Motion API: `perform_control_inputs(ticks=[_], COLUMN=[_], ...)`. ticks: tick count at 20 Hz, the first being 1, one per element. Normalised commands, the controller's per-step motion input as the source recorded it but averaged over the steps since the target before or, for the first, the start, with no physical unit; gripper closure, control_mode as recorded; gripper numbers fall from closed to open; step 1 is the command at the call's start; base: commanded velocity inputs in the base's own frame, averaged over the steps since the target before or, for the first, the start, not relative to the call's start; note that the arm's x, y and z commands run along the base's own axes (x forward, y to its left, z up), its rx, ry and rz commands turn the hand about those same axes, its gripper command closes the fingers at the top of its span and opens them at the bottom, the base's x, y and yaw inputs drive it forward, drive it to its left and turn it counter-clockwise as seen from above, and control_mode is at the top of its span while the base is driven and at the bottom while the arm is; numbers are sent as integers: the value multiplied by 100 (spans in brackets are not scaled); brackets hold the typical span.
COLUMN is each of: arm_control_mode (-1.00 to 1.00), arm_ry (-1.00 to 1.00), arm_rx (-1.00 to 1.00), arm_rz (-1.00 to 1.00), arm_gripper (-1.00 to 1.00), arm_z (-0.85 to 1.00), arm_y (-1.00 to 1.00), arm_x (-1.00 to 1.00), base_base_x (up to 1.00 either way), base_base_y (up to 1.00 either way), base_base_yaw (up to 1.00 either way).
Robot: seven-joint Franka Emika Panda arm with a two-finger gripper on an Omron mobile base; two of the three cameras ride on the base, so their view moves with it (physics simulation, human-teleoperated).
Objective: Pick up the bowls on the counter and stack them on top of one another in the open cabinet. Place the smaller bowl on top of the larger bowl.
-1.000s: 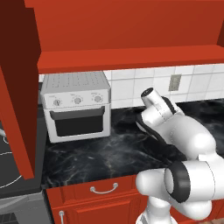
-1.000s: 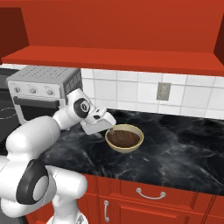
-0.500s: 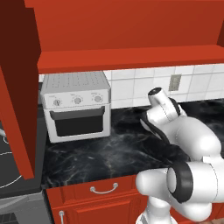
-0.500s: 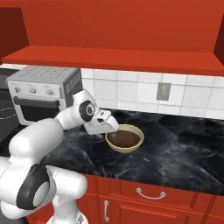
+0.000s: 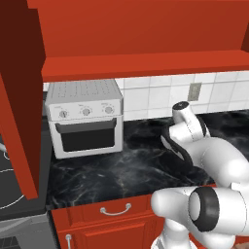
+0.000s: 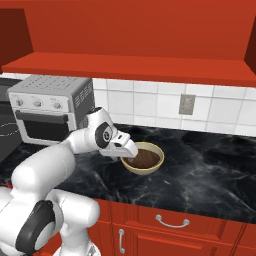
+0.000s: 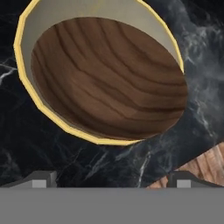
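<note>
The hand view looks down into the pale yellowish-tan round bowl (image 7: 30, 52), with the dark brown, wood-grained smaller bowl (image 7: 109, 83) nested inside it, both standing on the glossy black marble counter with white veins (image 7: 26, 144). The two dark finger tips (image 7: 41, 178) stand wide apart at the bottom of that view, on the near side of the bowls and clear of them; nothing is between them. A patch of brown wood-plank floor (image 7: 205, 168) shows past the counter edge at lower right.

The right base view shows the same stacked pair from the side: the tan bowl (image 6: 145, 169) with the brown bowl (image 6: 145, 157) inside it, on the counter (image 6: 210, 175) right of the white toaster oven (image 6: 47, 112), under the thick red shelf floor of the open red upper cabinet (image 6: 130, 67). The gripper (image 6: 125, 149) sits at the bowls' left rim.

In the left base view the white arm covers the bowls; the cabinet's darker red side door (image 5: 19, 97) hangs at far left beside the toaster oven (image 5: 85, 119).

Since a second ago the hand has travelled rightward along the counter, closing on the bowls, jaws unchanged.

The forearm reaches forward and low, wrist angled down toward the bowls.
</note>
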Motion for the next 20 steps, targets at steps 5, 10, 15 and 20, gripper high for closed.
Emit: perform_control_inputs(ticks=[5,10,15,20], arm_control_mode=[-100,-100,-100,-100], arm_ry=[0,0,-1,-7], arm_rx=[2,2,4,3], arm_rz=[0,0,0,0], arm_gripper=[-100,-100,-100,-100], arm_z=[-22,-21,-10,7], arm_y=[0,0,-1,-13], arm_x=[0,3,1,-4], base_base_x=[0,0,0,0], base_base_y=[0,0,0,0], base_base_yaw=[0,0,0,0])
